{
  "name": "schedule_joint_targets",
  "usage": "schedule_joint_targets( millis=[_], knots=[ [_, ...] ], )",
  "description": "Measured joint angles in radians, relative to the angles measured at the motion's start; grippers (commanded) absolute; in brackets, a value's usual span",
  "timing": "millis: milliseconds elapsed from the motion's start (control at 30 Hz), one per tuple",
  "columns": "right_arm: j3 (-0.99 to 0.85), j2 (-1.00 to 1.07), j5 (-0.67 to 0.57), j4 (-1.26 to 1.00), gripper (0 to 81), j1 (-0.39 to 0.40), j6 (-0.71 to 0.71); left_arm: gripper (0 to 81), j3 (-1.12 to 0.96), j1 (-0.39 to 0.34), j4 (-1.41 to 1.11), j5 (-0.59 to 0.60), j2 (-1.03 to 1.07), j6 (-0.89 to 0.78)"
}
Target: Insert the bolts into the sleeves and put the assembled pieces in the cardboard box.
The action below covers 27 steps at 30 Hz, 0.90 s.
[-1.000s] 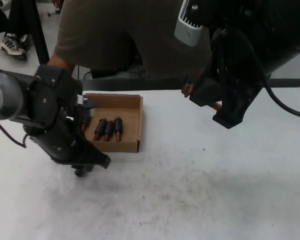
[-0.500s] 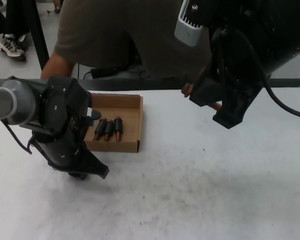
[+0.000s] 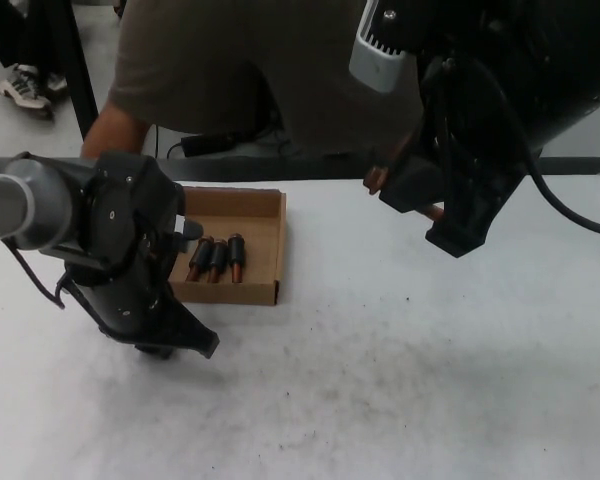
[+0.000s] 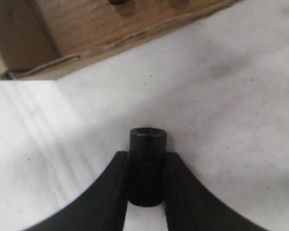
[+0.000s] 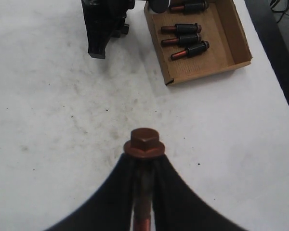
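My left gripper (image 4: 148, 166) is shut on a short black sleeve (image 4: 148, 142) held just above the white bench, a little in front of the cardboard box (image 4: 43, 72). In the high view that arm (image 3: 120, 250) stands at the box's (image 3: 270, 215) left front corner. My right gripper (image 5: 144, 163) is shut on a copper bolt (image 5: 144, 143), head outward, raised over the bench at the right. Part of the bolt (image 3: 433, 211) shows under the right arm. Several assembled pieces (image 5: 185, 39) lie side by side in the box (image 5: 238, 38).
A person in brown shorts (image 3: 250, 70) stands close behind the bench's far edge, near the box. The white bench top (image 3: 400, 370) stretches open in front of and to the right of the box.
The left arm swung slightly right and turned at the box's front corner a second ago, and is still moving. The right arm has not moved.
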Motion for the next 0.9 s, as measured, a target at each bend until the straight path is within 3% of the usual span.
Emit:
schedule_joint_targets(
  millis=[233, 500, 667, 767, 900],
  knots=[
    [0.000, 0.000, 0.007, 0.000, 0.3, 0.000, 0.050, 0.8, 0.007, 0.000, 0.049, 0.065, -0.090, -0.007],
    [0.000, 0.000, -0.004, -0.100, 0.3, -0.001, 0.213, 0.8, 0.062, 0.000, -0.047, 0.330, -0.385, -0.015],
    [0.054, 0.000, -0.061, -0.295, 0.3, -0.001, 0.372, 0.8, 0.190, 0.000, -0.167, 0.502, -0.570, -0.052],
    [0.108, 0.000, -0.111, -0.419, 0.3, -0.001, 0.548, 0.8, 0.280, 0.000, -0.255, 0.625, -0.699, -0.103],
    [0.170, 0.000, -0.160, -0.567, 0.3, -0.001, 0.748, 0.8, 0.349, 0.000, -0.314, 0.678, -0.782, -0.157]
  ],
)
